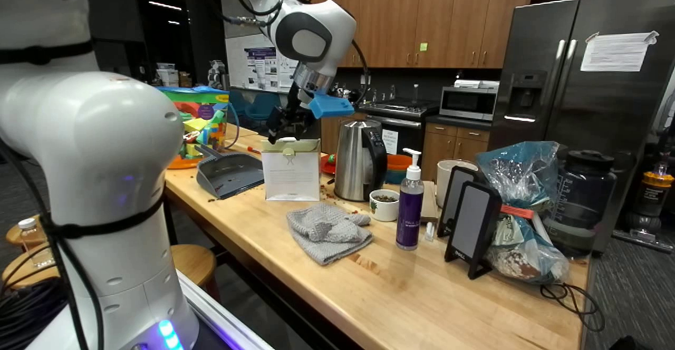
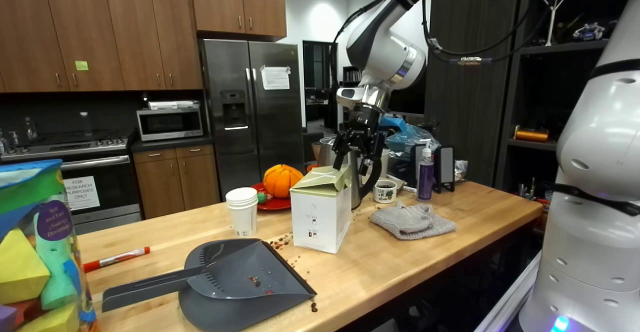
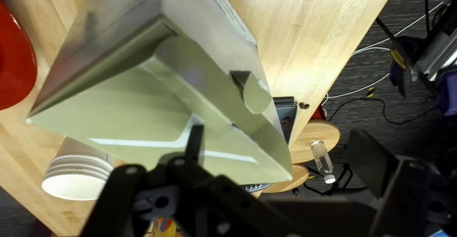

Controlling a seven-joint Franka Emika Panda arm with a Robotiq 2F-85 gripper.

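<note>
A white box [image 1: 291, 176] with a pale green lid [image 2: 322, 179] stands upright on the wooden table. The lid looks closed, with a rounded tab [image 3: 256, 96] on its front side. My gripper [image 3: 280, 146] is right above the box, its fingers wide apart and nothing held between them. In the wrist view one finger [image 3: 195, 140] overlaps the lid's top; whether it touches cannot be told. The opposite finger [image 3: 371, 162] hangs out past the lid, over the floor in that view. In an exterior view the gripper [image 2: 356, 164] hovers at the lid's height or slightly higher, before the steel kettle [image 1: 352, 160].
A grey dustpan [image 2: 240, 282] with scattered bits lies beside the box. Nearby are stacked paper cups [image 2: 242, 212], a red plate [image 2: 275, 203] with a pumpkin [image 2: 282, 181], a grey cloth [image 1: 329, 231], a small bowl [image 1: 384, 210] and a purple pump bottle [image 1: 410, 213].
</note>
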